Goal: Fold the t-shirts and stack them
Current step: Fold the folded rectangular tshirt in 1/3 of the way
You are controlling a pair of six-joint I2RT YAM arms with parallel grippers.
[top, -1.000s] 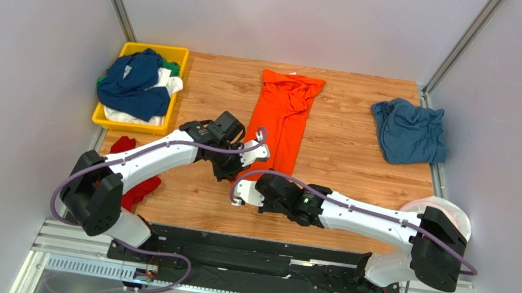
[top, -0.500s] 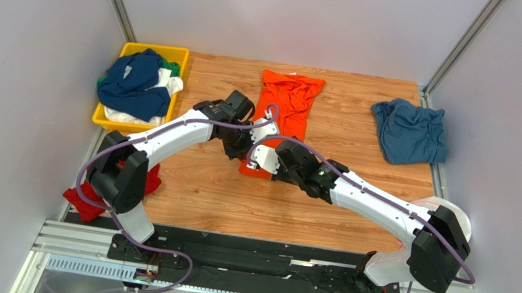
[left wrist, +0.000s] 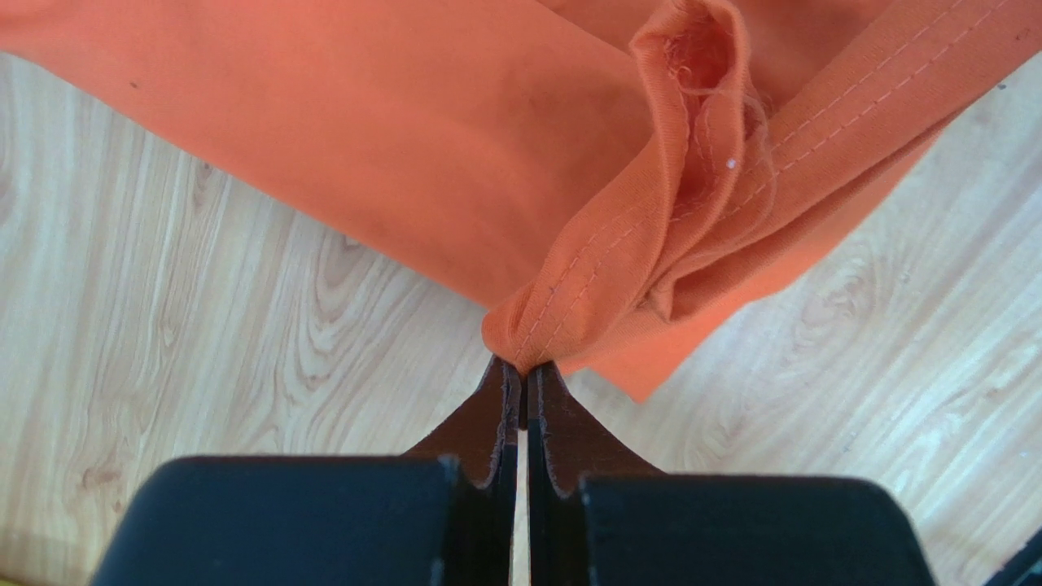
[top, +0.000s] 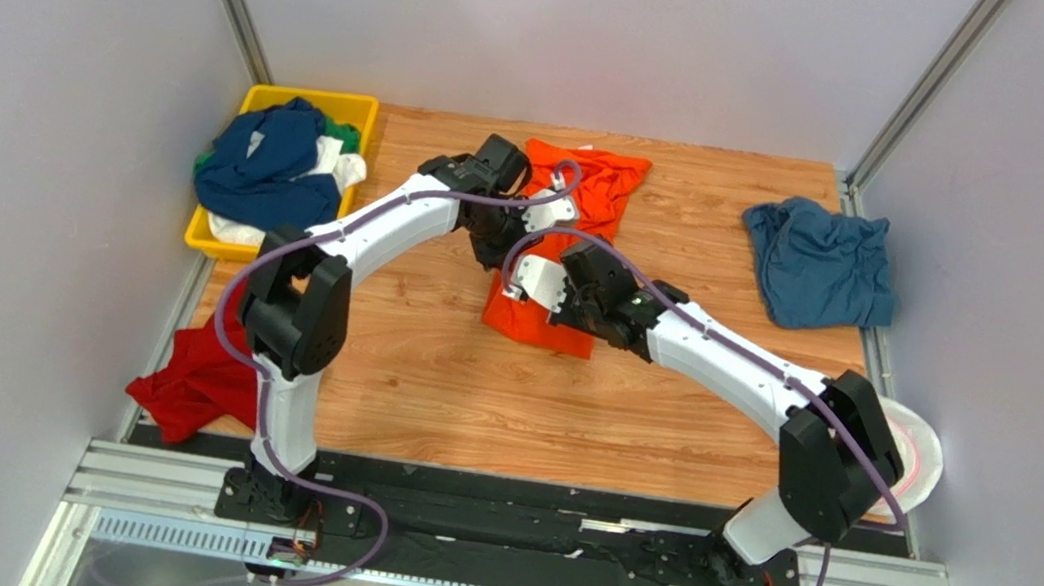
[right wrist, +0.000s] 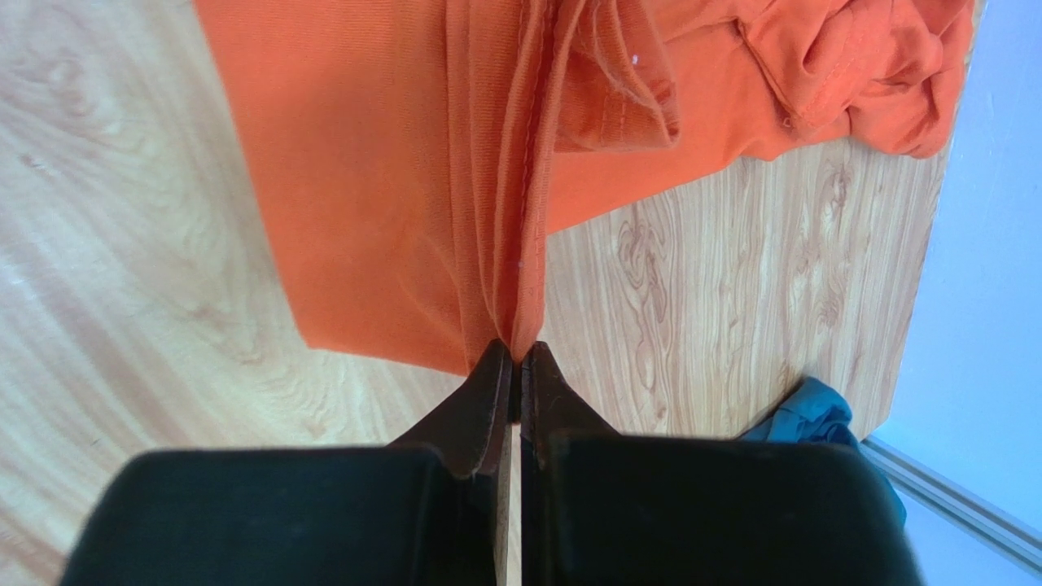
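Your left end effector and right end effector each pinch the one orange t-shirt, mid counter. Around: one steel-blue t-shirt far right, one red t-shirt near left, one yellow tray, navy t-shirt topmost.

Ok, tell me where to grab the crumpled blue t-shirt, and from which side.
Probably pinch the blue t-shirt at its far-left corner, coming from the left over the table: that corner juts out flat, while its right side crowds the table's edge. The right gripper, shut on the orange t-shirt, must release first.
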